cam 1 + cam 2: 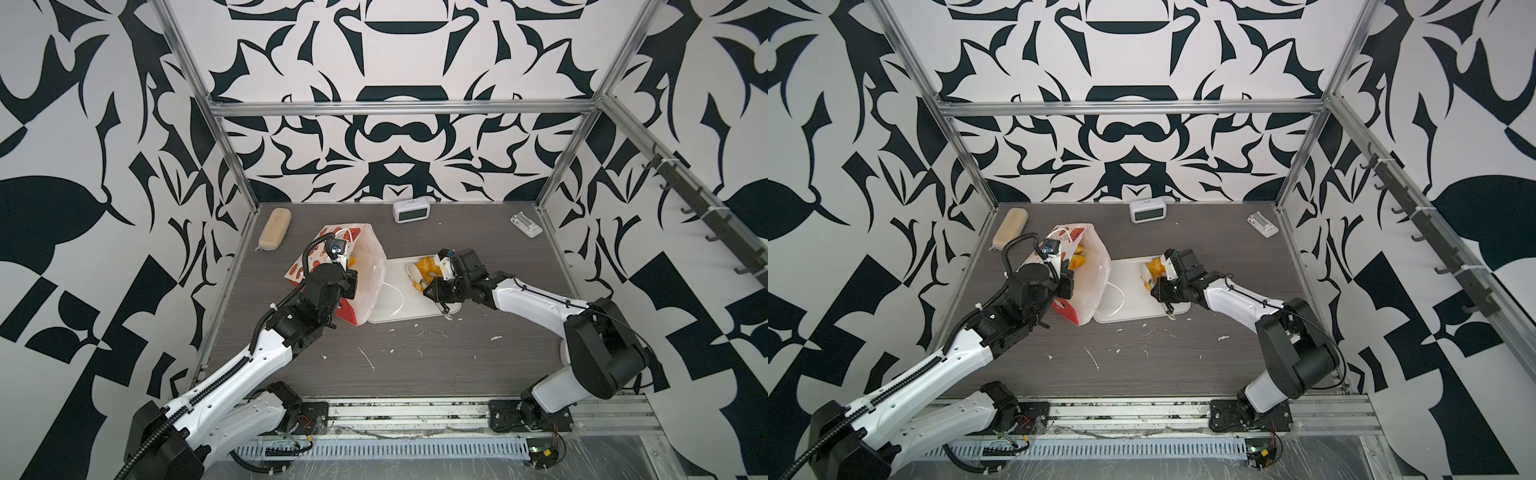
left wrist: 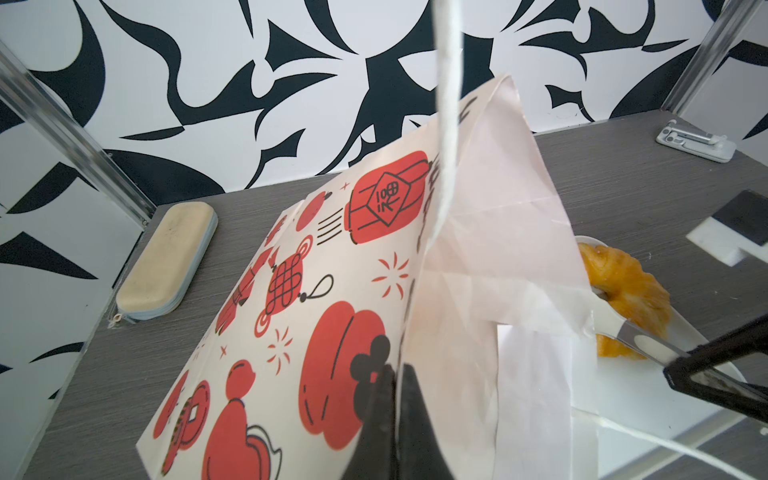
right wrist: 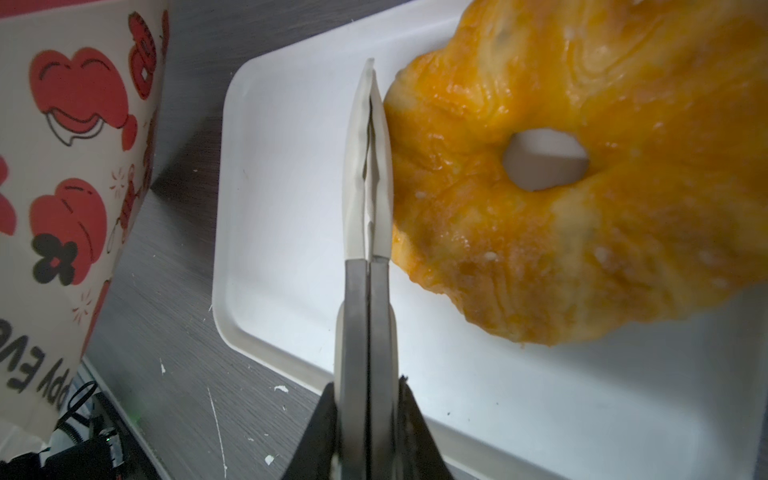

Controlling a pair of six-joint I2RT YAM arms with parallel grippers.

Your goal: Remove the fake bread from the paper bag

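The red and white paper bag [image 1: 328, 253] [image 2: 324, 291] leans over on the left, its white mouth turned toward the white tray [image 1: 407, 309] [image 3: 291, 208]. My left gripper [image 1: 350, 286] [image 2: 395, 370] is shut on the bag's wall at the rim. Golden fake bread [image 1: 352, 261] [image 1: 1079, 259] shows inside the mouth. A large ring of fake bread [image 1: 428, 265] [image 3: 582, 187] [image 2: 623, 282] lies on the tray. My right gripper [image 1: 432, 291] [image 3: 368, 386] is shut on metal tongs [image 3: 368, 187]. Their white tips are closed and rest against the ring's side.
A tan zippered case [image 1: 274, 228] [image 2: 166, 262] lies at the back left. A small white clock [image 1: 410, 211] and a white clip-like device [image 1: 525, 224] stand along the back. A loose cord handle [image 1: 390, 299] lies across the tray. White flecks [image 1: 365, 357] dot the table's front.
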